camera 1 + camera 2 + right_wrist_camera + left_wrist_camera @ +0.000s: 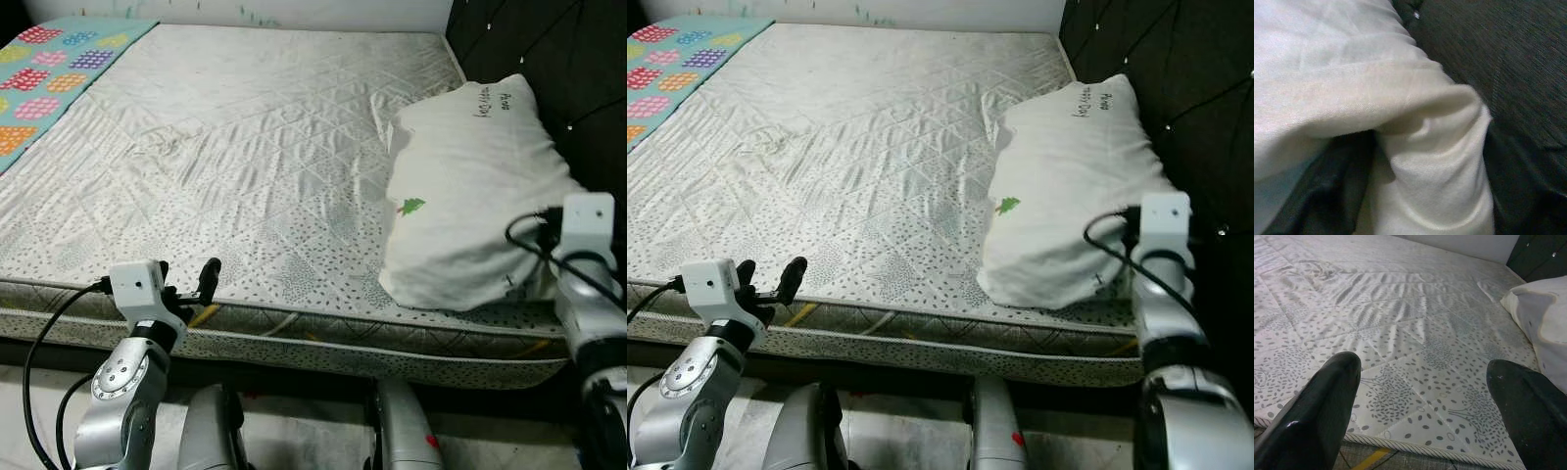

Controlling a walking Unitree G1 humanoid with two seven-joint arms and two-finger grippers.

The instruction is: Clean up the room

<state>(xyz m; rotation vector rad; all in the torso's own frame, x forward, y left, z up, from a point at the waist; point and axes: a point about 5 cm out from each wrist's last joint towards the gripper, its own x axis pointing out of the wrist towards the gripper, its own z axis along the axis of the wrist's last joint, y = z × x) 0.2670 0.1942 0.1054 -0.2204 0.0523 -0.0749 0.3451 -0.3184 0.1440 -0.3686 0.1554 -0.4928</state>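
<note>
**Quilted white mattress, left gripper loose, right one buried in the pillow**

Bright patchwork fabric first: you've got a colourful blanket [54, 73] in the upper left of the frame, draped over the far corner of the bed. The rest of the frame's middle is bare quilted mattress [245, 166], white with a grey speckled leaf print and a corded edge running across the lower part of the picture.

Lower left, your left gripper [191, 286] sits right at the near edge of the mattress, fingers [1327, 401] spread wide apart with nothing between them. In the left wrist view you can see the mattress top stretching out between the two black fingers.

Move right and there's the white pillow [470, 196], right of centre, lying on the mattress up against the dark tufted headboard [558, 59] in the upper right. It has a tiny green tree print and some writing near its top.

Far right, your right gripper [1122, 279] is up against the pillow's near right corner. The right wrist view has bunched pillow cloth pressed right up close, with something dark under it, so you can't tell how those fingers stand.
</note>
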